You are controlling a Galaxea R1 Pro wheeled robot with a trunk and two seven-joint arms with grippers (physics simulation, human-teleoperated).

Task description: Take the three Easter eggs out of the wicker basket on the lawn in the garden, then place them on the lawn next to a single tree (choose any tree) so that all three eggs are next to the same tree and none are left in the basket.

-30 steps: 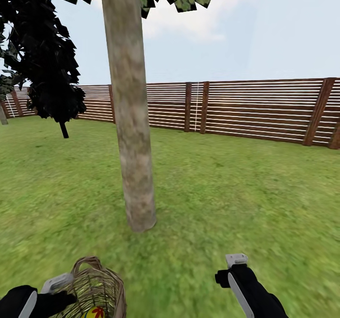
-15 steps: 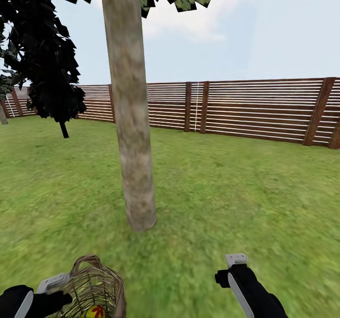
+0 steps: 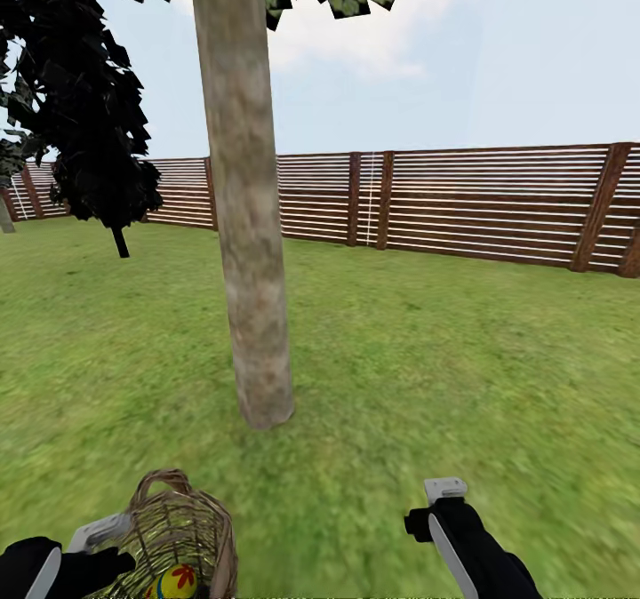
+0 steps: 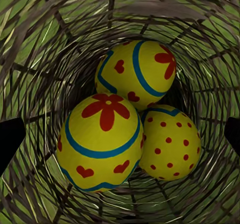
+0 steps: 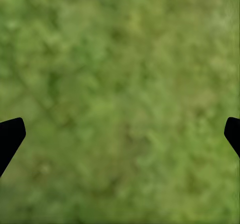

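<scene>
Down in the wicker basket, all three Easter eggs sit bunched together, touching.

Basket sits on the lawn near-left of the pale tree, with the left gripper spread wide right above the eggs. Right gripper hangs over bare grass, fingers spread too. Slatted fence runs along the far side.

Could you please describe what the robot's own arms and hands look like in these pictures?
Both arms are matte black with rounded casings. A light grey stripe runs along each forearm. The left hand and the right hand are pale grey, blocky pieces at the wrist ends. In the wrist views the fingertips show as plain black wedges. No cables or markings can be made out.
</scene>
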